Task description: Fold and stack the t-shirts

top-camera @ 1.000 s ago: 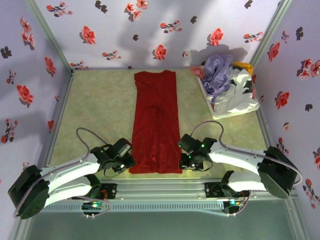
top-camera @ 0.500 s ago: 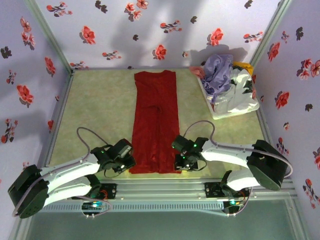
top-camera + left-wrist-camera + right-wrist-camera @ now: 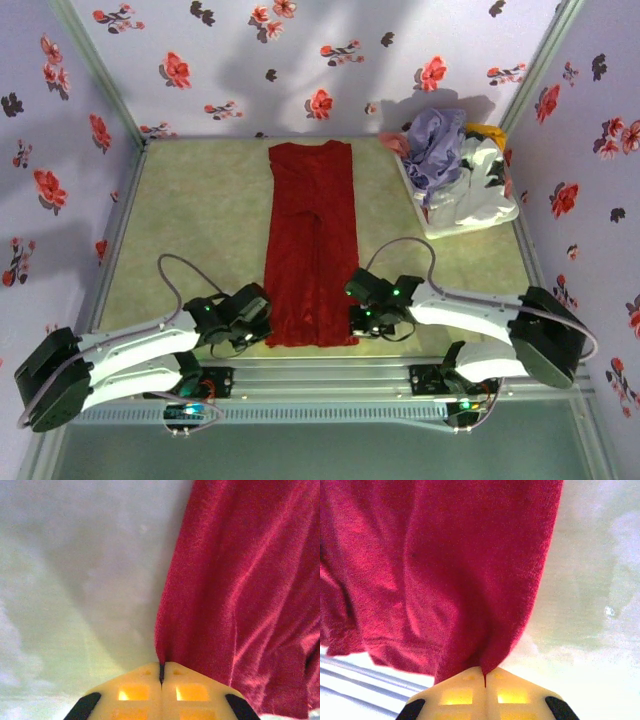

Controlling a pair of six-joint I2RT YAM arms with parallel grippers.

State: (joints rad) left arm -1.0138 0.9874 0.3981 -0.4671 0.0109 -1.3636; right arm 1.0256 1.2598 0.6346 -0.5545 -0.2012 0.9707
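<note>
The deep red t-shirt (image 3: 312, 240) lies as a long narrow strip down the middle of the table, its near hem by the arms. My left gripper (image 3: 262, 322) is shut on the shirt's near left edge (image 3: 170, 630), the cloth pinched between its yellow fingers (image 3: 142, 692). Opposite it, my right gripper (image 3: 356, 322) is shut on the near right edge (image 3: 485, 605), where the fabric bunches into its closed fingers (image 3: 510, 695). A lavender-purple shirt (image 3: 435, 145) is heaped over the basket at back right, with pink (image 3: 395, 143) and yellow-orange fabric (image 3: 488, 133) peeking out beside it.
A white plastic basket (image 3: 470, 200) stands at the back right corner against the wall. Flowered walls close in the table on three sides. A metal rail (image 3: 320, 385) runs along the near edge behind both grippers. Green table surface (image 3: 200, 230) lies open left of the shirt.
The right gripper slid inward onto the shirt's near right corner; the left gripper barely moved. The shirt's near hem has drawn in a little narrower.
</note>
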